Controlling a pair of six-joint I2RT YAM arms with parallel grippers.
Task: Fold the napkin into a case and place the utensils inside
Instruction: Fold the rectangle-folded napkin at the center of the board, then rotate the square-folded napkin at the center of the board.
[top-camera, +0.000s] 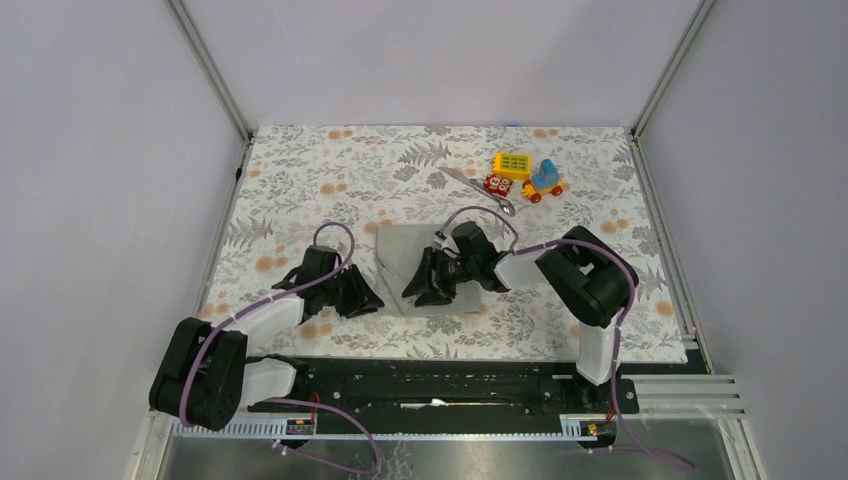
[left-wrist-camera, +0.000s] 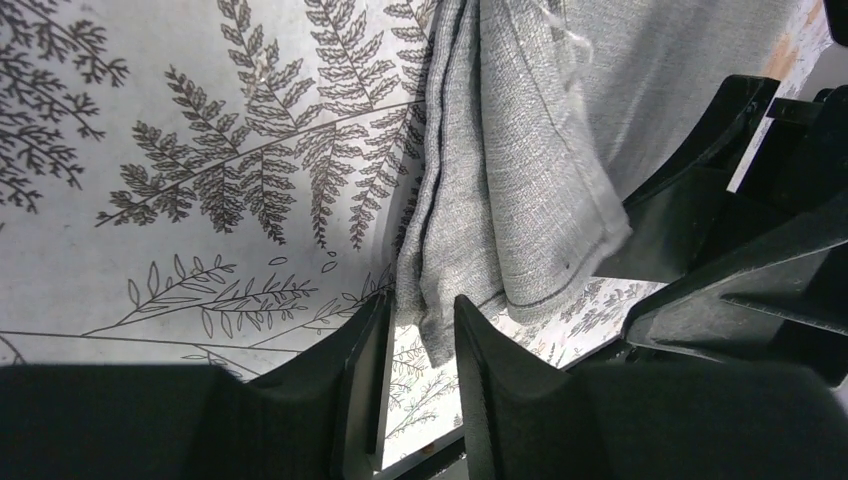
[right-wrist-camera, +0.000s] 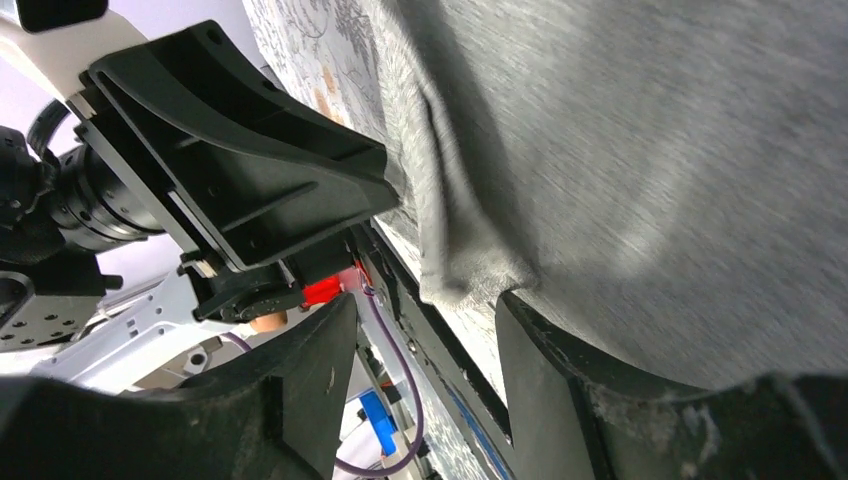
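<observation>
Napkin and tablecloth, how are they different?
The napkin is plain grey; the tablecloth has leaves and orange flowers printed on it. The napkin is small and folded in layers; the tablecloth is big and lies flat under it. Both are cloth.

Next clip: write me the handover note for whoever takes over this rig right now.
Left gripper: partly open, tips at the napkin's near-left corner.
Right gripper: partly open, over the napkin's near edge.
Napkin lies mid-tablecloth, layered at its left edge, not yet a case.
Utensils lie far right beside the toy blocks, untouched.
To do: finish folding, then put the utensils inside.
</observation>
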